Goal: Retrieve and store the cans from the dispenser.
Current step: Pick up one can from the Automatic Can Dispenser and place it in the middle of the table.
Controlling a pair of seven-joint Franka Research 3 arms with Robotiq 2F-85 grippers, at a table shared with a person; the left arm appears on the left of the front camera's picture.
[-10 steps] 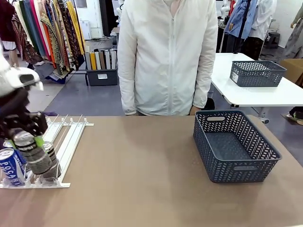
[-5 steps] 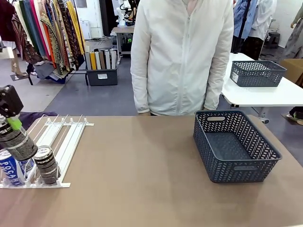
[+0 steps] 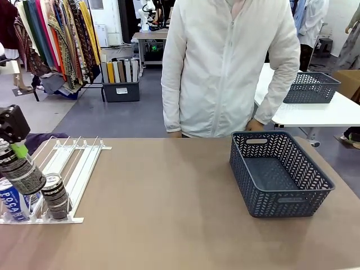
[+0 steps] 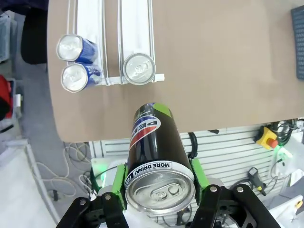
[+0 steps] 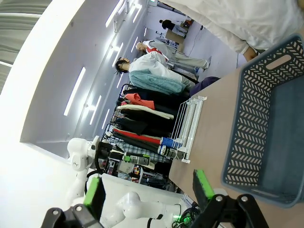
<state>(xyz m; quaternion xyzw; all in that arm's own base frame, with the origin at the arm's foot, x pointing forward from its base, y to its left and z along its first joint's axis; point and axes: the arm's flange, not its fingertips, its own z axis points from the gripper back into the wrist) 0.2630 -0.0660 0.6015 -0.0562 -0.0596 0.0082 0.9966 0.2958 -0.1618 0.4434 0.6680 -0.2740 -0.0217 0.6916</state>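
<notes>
slim black pepsi can [image 4: 152,142] sits clamped in the left claw [image 4: 159,183], above the white wire-rail dispenser [image 3: 84,160] at the desk's [image 3: 169,214] 9 o'clock; retrieval looks done; storing next calls for a carry to the dark grey lattice basket [image 3: 281,174] at 3 o'clock; right claw [image 5: 147,190] apart, empty

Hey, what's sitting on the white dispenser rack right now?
Three cans stand at the dispenser's low end: two blue-and-white Pocari cans and one black can. From the front, the Pepsi can held in the left gripper covers part of the Pocari pair.
</notes>
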